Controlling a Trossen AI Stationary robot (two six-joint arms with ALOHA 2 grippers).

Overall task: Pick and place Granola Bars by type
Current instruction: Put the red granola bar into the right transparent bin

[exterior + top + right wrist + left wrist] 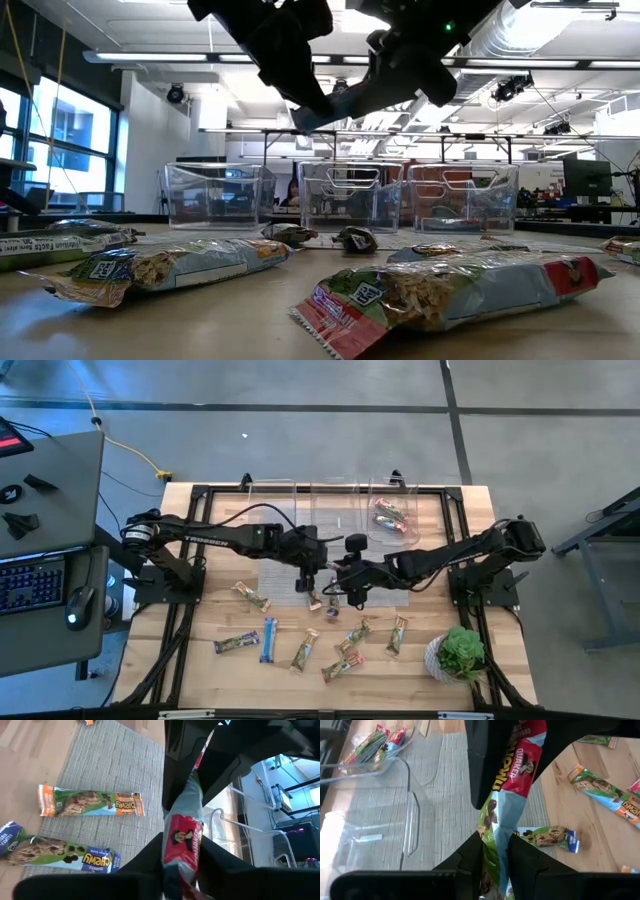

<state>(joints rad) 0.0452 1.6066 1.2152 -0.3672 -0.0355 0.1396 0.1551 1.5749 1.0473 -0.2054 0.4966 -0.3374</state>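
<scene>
Passing one bar between two grippers

I see the left gripper (495, 862) and right gripper (182, 865) both clamped on one Quaker Chewy bar (507, 795) at table centre. Tugging could tear it; the bins (335, 505) sit toward twelve o'clock.

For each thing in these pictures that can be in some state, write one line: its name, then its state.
Left gripper: shut on the held bar.
Right gripper: shut on the held bar.
Held bar: off the table, gripped at both ends.
Right bin: holds bars.
Middle bin: looks empty.
Left bin: looks empty.
Loose bars: lying flat, scattered, unsorted.
Potted plant: upright.
</scene>
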